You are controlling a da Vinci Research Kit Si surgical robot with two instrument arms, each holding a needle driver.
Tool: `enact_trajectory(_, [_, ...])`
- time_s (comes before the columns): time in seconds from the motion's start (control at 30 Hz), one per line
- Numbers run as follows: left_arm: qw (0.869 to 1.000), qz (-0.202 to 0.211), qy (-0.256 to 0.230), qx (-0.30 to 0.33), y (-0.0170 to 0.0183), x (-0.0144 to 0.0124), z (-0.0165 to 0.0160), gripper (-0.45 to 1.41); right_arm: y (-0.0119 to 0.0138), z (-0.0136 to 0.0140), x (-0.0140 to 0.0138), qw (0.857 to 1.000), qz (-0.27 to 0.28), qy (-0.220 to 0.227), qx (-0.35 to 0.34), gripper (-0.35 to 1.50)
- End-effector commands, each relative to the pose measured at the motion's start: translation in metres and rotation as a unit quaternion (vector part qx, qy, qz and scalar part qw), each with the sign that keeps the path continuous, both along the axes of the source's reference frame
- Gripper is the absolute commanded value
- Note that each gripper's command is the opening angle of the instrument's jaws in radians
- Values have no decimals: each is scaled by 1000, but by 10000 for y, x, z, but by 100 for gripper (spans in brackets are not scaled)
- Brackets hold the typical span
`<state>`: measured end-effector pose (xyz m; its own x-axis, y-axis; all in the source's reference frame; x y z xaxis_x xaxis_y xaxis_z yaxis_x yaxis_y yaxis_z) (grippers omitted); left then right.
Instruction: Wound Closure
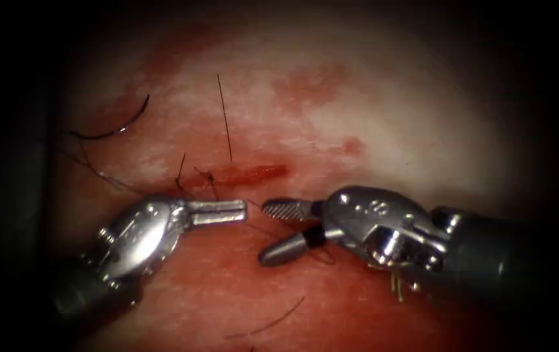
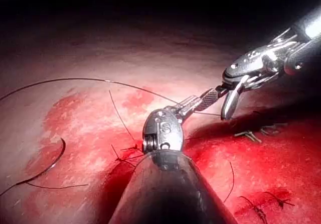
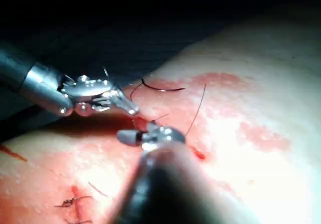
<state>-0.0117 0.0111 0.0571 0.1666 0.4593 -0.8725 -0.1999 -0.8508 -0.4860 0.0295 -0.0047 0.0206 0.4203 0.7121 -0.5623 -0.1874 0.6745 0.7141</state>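
Note:
The curved needle (image 1: 115, 128) lies free on the tissue (image 1: 383, 137), far left of the cut (image 1: 253, 173), held by neither tool; it also shows in the wrist views (image 2: 47, 166) (image 3: 161, 88). Its thread (image 1: 225, 117) runs toward a knot (image 1: 196, 177) at the cut's left end. My left tool (image 1: 243, 210) lies just below the cut, jaws shut, apparently on a thin thread strand (image 2: 120, 85). Tip to tip with it, my right tool (image 1: 264, 233) has its jaws wide open, and dark thread crosses near their hinge. The left tool (image 2: 196, 102) and right tool (image 2: 213, 109) nearly touch.
Red fluid (image 1: 305, 85) stains the tissue around the cut. A loose cut thread end (image 1: 267, 322) lies on the tissue below the tools. Finished stitches (image 2: 258, 206) (image 3: 70, 201) sit further along. Pale short strands (image 1: 396, 283) lie beneath the right tool's wrist.

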Motion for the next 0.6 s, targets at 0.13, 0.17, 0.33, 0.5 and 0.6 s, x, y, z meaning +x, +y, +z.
enact_trajectory(0.13, [1000, 1, 0, 0, 3, -4, 4, -45, -3, 5, 11, 1000, -4, -1, -2, 11])
enact_trajectory(0.17, [1000, 1, 0, 0, 3, -4, 3, -45, -4, 4, 12, 1000, -4, -1, -2, -13])
enact_trajectory(0.33, [1000, 2, 0, 0, 2, -4, 1, -45, -9, 1, 15, 1000, -6, -1, -4, -35])
enact_trajectory(0.5, [1000, 2, 0, 1, 2, -4, -3, -45, -10, 3, 13, 1000, -9, -2, -3, -35])
enact_trajectory(0.6, [1000, 2, 0, 1, 1, -4, -6, -45, -4, 5, 12, 1000, -5, 0, -2, -35])
